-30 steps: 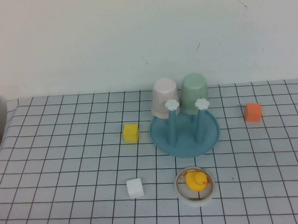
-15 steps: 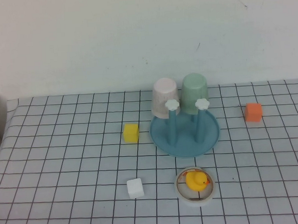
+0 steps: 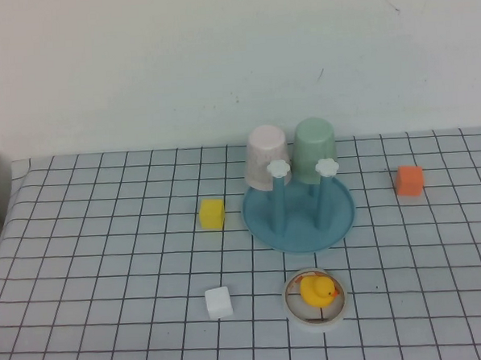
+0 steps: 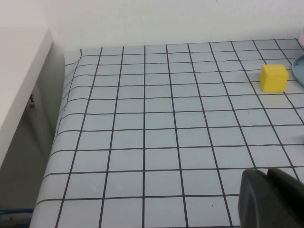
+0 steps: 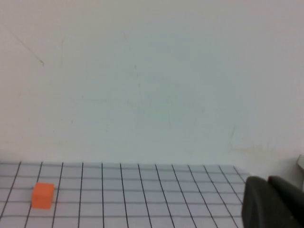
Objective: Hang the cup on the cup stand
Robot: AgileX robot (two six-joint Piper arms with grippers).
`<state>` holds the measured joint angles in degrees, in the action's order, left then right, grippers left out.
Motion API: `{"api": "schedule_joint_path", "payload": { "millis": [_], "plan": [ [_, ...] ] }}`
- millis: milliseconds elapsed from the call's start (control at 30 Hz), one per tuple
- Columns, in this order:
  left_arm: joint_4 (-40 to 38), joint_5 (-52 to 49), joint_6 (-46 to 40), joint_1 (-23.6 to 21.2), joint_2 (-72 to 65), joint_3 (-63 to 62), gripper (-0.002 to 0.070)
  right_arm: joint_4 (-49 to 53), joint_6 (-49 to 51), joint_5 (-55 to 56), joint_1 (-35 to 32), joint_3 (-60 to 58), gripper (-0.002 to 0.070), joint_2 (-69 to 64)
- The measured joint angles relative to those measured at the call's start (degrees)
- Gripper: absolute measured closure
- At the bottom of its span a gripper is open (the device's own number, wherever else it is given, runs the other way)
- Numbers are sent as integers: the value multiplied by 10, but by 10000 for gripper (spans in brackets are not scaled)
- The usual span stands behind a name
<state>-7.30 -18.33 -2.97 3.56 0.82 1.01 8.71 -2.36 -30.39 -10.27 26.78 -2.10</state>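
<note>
The mint-green cup (image 3: pixel 314 145) stands mouth down at the back right of the blue cup stand (image 3: pixel 298 217); whether it sits over a peg is hidden. Two bare blue pegs with white flower caps (image 3: pixel 326 167) rise in front of it. The stand's rim (image 4: pixel 300 69) also shows in the left wrist view. My left gripper (image 4: pixel 267 173) hovers shut and empty over the table's left part, far from the stand. My right gripper (image 5: pixel 268 182) is shut and empty at the table's right side, facing the back wall. Neither arm shows in the high view.
A pale pink cup (image 3: pixel 265 157) stands mouth down beside the mint one. A yellow cube (image 3: pixel 212 214) lies left of the stand and an orange cube (image 3: pixel 409 180) right of it. In front are a white cube (image 3: pixel 219 302) and a ring holding a yellow duck (image 3: pixel 315 298).
</note>
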Motion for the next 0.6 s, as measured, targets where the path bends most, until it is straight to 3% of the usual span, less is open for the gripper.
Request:
{"api": "schedule_joint_path", "payload": {
  "millis": [233,400,600],
  "plan": [
    [0,0,0,0,0,0,676,-19,-36,133,0,-80,678,5],
    [0,0,0,0,0,0,676,-57,-107,152,10,-193,678,28],
    [0,0,0,0,0,0,676,-57,-112,156,17,-264,678,28]
  ]
}}
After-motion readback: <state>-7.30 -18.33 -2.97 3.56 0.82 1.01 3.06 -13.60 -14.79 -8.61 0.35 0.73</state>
